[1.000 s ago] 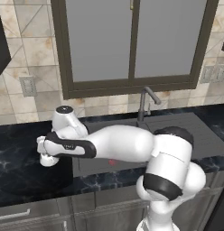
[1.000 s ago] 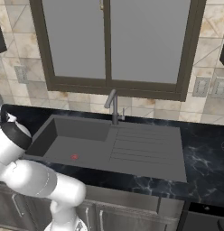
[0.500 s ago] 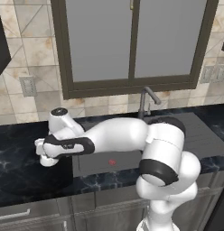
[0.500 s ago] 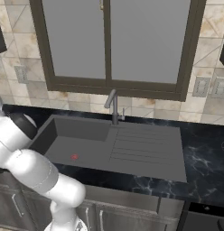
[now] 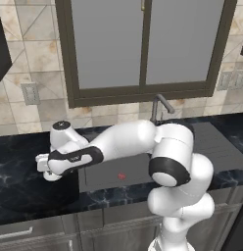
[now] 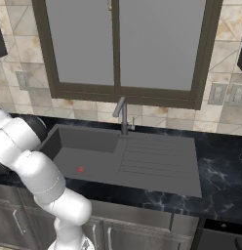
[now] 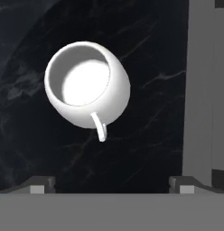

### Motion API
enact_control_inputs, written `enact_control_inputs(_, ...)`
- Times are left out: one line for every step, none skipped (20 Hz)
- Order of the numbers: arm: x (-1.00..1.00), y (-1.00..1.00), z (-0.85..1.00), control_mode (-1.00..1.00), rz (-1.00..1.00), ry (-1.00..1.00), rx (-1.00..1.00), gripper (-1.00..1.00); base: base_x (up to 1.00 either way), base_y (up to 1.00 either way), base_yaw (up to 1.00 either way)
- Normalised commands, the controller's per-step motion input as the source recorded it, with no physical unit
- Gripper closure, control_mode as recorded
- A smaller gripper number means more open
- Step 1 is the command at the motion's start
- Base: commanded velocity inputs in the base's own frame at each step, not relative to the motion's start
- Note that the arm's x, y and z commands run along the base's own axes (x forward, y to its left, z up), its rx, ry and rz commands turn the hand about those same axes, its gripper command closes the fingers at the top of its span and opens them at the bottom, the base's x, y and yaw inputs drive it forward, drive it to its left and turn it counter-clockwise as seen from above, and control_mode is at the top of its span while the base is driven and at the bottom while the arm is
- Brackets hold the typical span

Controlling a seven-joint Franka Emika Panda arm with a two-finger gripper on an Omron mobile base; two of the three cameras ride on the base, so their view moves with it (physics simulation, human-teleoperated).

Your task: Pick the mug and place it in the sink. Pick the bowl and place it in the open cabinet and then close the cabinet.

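We see one large window point(image 5: 145, 46) with a dark frame and two frosted panes set in a beige tiled wall point(image 5: 37, 59), above a black marble-veined counter point(image 6: 223, 180). One dark grey rectangular sink point(image 6: 89, 156) with a small red drain mark and a ridged drainboard is recessed in that counter, behind it one slim grey faucet point(image 6: 122, 113). The white arm reaches left over the counter, past the sink's edge. Its gripper point(image 7: 112, 182) hangs with both finger tips spread wide, holding nothing. Below it, beyond the tips, stands one small squat white mug point(image 7: 86, 85) with a greyish inside and a thin handle, upright on the counter beside the sink.
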Motion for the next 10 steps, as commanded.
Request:
enact_control_inputs(0.06, 0.0, -0.14, -1.0, 0.02, 0.0, 0.0, -1.0, 0.0, 0.0, 0.0)
enact_control_inputs(0.04, 0.0, -0.15, -1.0, 0.02, 0.0, 0.0, -1.0, 0.0, 0.0, 0.0)
enact_control_inputs(0.06, 0.0, -0.16, -1.0, 0.01, 0.0, 0.0, -1.0, 0.0, 0.0, 0.0)
enact_control_inputs(0.05, 0.01, -0.17, -1.0, 0.01, 0.0, 0.0, -1.0, 0.0, 0.0, 0.0)
enact_control_inputs(0.04, 0.0, -0.18, -1.0, 0.01, 0.0, 0.0, -1.0, 0.0, 0.0, 0.0)
enact_control_inputs(0.04, 0.03, -0.18, -1.0, 0.0, 0.0, 0.0, -1.0, 0.0, 0.0, 0.0)
enact_control_inputs(0.06, 0.04, -0.18, -1.0, 0.0, 0.0, 0.0, -1.0, 0.0, 0.0, 0.0)
enact_control_inputs(0.07, 0.06, -0.19, -1.0, 0.0, 0.0, 0.0, -1.0, 0.0, 0.0, 0.0)
enact_control_inputs(0.08, 0.06, -0.19, -1.0, 0.0, 0.0, 0.0, -1.0, 0.0, 0.0, 0.0)
enact_control_inputs(0.07, 0.06, -0.19, -1.0, 0.0, 0.0, 0.0, -1.0, 0.0, 0.0, 0.0)
